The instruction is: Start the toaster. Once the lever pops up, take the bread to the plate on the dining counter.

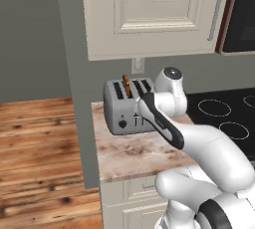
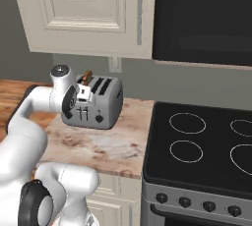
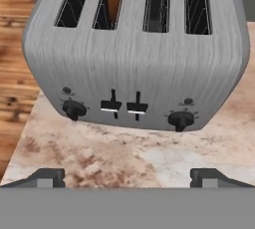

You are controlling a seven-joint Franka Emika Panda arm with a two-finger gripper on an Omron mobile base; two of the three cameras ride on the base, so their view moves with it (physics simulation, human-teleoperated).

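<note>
Gripper: your gripper (image 3: 127, 175) hung with its two finger tips (image 3: 47, 177) spread as wide as they go, nothing between them, over the marbled counter (image 1: 134, 153) just in front of the toaster.
Counter: it was the narrow top over cream cabinets (image 1: 130, 200), with the black cooktop (image 2: 206, 146) to its right and wood floor (image 1: 40, 143) to its left.
Toaster: the toaster (image 3: 134, 58) stood at the far left of that counter against the wall, its front facing your hand.
Levers: the two levers (image 3: 110, 105) sat side by side between the two black knobs (image 3: 180, 119), both about midway in their slots in the hand view.
Bread: the bread (image 1: 126, 85) stood upright in the second slot from the left, its top edge poking out.
Step in hand: by my reading you were lining up to press a lever. You would do well to pick the left lever, since it appeared to serve the bread's side, set one finger tip above it, and push straight down to the bottom.
Risk: a slanted push could slide the toaster back.
Hand view: it showed you the levers and knobs clearly.
Base views: they showed you the wall cabinet (image 1: 149, 14) and outlet (image 2: 114, 64) above, and the arm partly covered the toaster's front there.
</note>
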